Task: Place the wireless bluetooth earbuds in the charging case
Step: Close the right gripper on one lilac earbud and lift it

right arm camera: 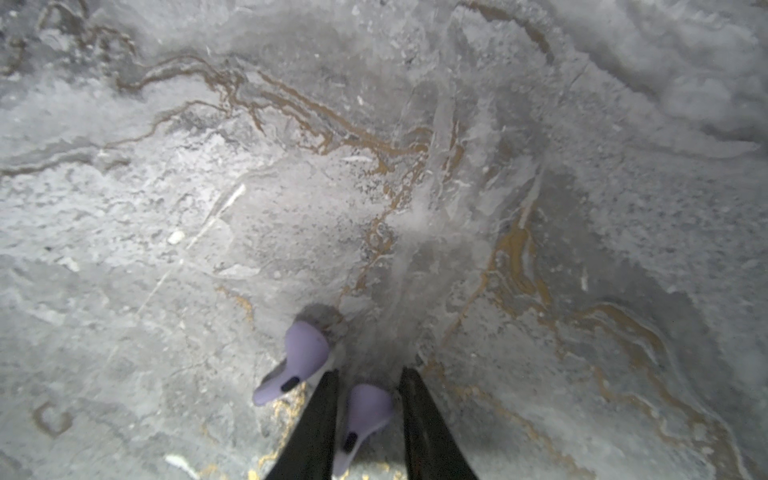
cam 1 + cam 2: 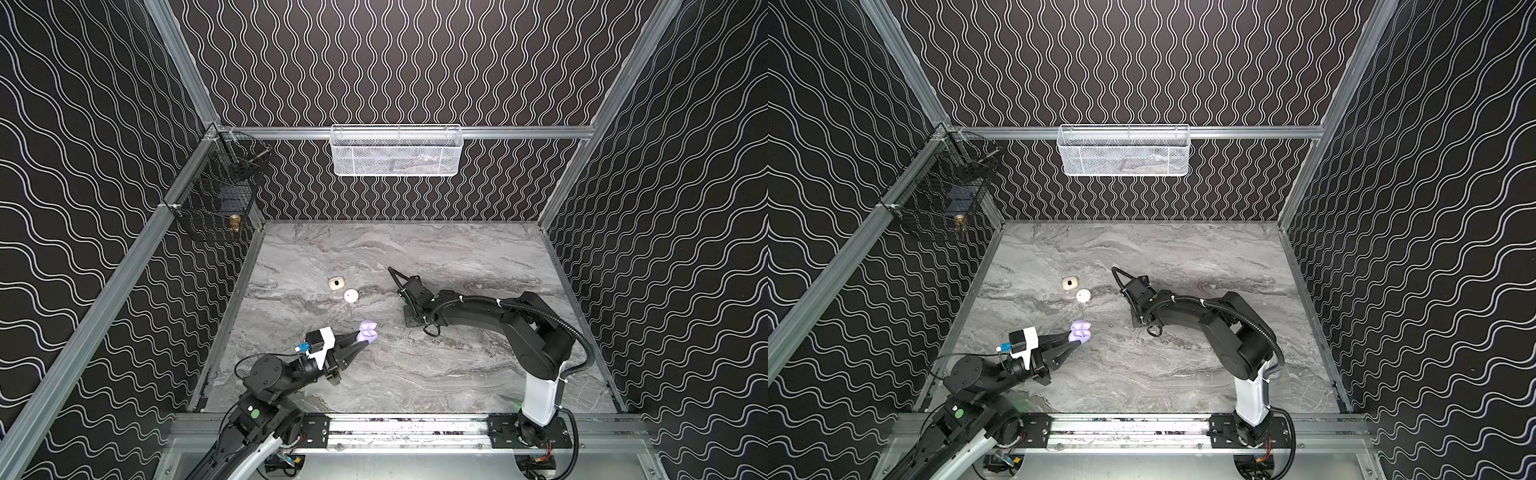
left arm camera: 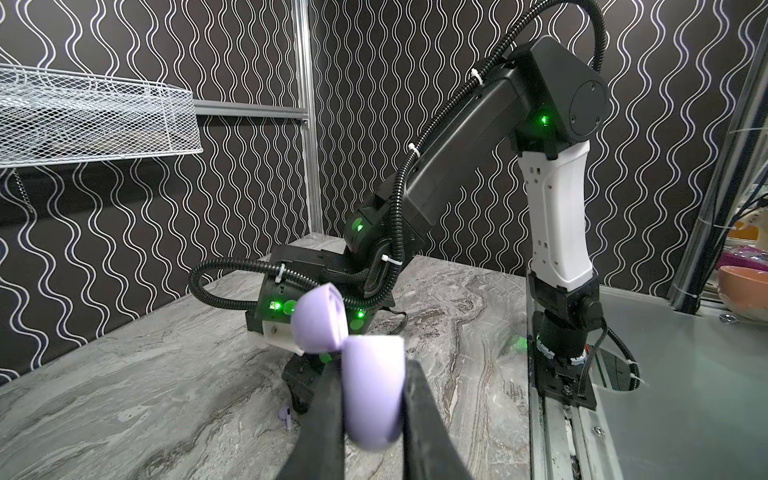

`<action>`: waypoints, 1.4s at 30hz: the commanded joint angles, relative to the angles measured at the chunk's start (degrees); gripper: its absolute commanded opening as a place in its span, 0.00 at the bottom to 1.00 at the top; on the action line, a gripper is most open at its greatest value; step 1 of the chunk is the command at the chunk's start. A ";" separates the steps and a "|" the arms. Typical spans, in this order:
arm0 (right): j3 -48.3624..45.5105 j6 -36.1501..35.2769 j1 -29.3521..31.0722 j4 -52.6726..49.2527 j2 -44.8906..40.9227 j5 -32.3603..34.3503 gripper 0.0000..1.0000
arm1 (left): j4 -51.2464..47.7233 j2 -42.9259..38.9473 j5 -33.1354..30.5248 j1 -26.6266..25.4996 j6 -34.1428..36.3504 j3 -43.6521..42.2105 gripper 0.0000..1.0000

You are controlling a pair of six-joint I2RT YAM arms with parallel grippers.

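Observation:
My left gripper (image 3: 372,365) is shut on the lower half of a lilac charging case (image 3: 374,395), holding it above the table with its lid (image 3: 320,316) hinged open; both top views show the case (image 2: 368,330) (image 2: 1079,331) at my fingertips. My right gripper (image 1: 369,372) points down at the table, its jaws close around one lilac earbud (image 1: 368,409). A second lilac earbud (image 1: 297,361) lies on the marble just outside one finger, and the left wrist view also shows an earbud (image 3: 286,415) beside those fingers. From above, the wrist hides the right gripper's fingertips.
A cream case (image 2: 336,283) with a dark spot and a round white case (image 2: 351,295) sit on the marble table (image 2: 478,257) behind the lilac case. A white mesh basket (image 2: 395,151) hangs on the back wall. A black wire basket (image 2: 216,195) hangs at the left.

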 commanded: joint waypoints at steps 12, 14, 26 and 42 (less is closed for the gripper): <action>-1.82 3.18 0.59 -1.64 -3.04 0.60 0.14 | 3.04 -0.47 -1.32 0.05 0.36 0.26 0.00; -2.64 4.10 0.62 -1.10 -5.12 1.35 0.13 | 4.63 0.20 -1.21 0.09 1.03 0.07 0.00; -3.06 5.89 4.45 -0.77 -25.03 7.54 0.11 | 13.66 6.28 -2.84 0.06 2.22 0.85 0.00; 3.88 3.05 18.81 8.85 -38.12 15.41 0.10 | 27.58 2.83 -4.37 0.09 5.06 -6.00 0.00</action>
